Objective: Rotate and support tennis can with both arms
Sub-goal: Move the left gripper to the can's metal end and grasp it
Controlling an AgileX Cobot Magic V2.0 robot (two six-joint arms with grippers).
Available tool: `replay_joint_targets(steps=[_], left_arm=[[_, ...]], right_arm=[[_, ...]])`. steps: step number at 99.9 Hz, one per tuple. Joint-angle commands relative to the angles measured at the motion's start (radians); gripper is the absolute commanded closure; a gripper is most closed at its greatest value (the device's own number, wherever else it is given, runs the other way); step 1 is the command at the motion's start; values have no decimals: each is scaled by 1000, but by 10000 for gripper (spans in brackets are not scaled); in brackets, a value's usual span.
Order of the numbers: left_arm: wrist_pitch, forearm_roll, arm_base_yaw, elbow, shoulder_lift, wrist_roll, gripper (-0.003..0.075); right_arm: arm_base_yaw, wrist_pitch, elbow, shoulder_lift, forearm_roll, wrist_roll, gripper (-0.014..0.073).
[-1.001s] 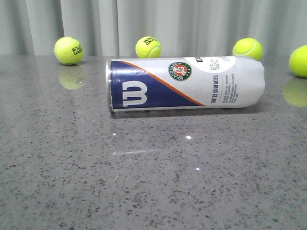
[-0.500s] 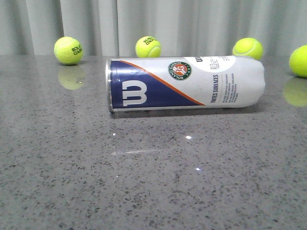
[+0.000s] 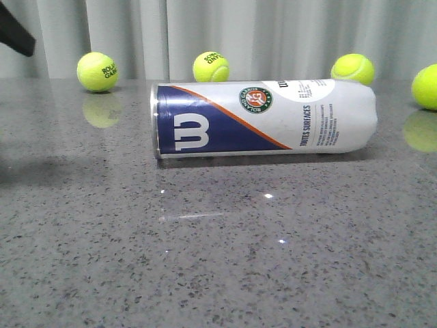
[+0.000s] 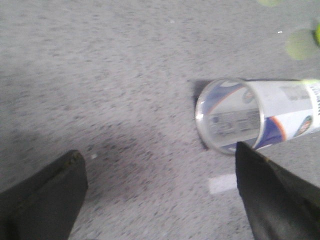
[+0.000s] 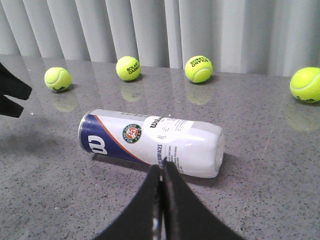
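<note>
Lying on its side across the grey speckled table [image 3: 218,260], the tennis can [image 3: 266,119] has its silver-rimmed end toward the robot's left and its white rounded end toward the right. The navy panel with the white "W" faces the front, with the orange stripe and the round logo beside it.

Four tennis balls sit behind the can near the pale curtain [image 3: 273,34]: one far left [image 3: 97,72], one behind the can's left half [image 3: 210,67], one behind its right end [image 3: 352,69], and one at the right edge [image 3: 425,87]. None touches the can.

A black piece of the left arm [image 3: 15,31] shows in the upper left corner of the front view, well apart from the can. From its wrist camera, the left gripper [image 4: 160,195] has its two fingers spread wide, nothing between them, and the open silver-rimmed mouth of the can lies beyond one fingertip, not touched.

The right gripper [image 5: 162,167] is out of the front view; its own camera shows the fingers pressed together, tips pointing at the can's white half, holding nothing.
</note>
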Motion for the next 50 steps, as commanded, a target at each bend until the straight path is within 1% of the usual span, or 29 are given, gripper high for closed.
replay_joint_targets(steps=[1,7,24,36,50], left_arm=[[-8,-126,-47,-54,34,40,154],[-8,-186,-86,-71,77,79,154],[-8,-430,-204,-124,196,218,154],[-10,-499,-268,-176,284,251,154],[0,-513,-326,-240,374,254,155]], right_arm=[[-2,-78,-25,9,-6,0,663],[-2,-78,-25,9,-6,0,663],[-2,-78,-25,9,-6,0,663],[-2,-78,-25,9,-6,0,663],[-2,-78,-25,9,-6,0,663]])
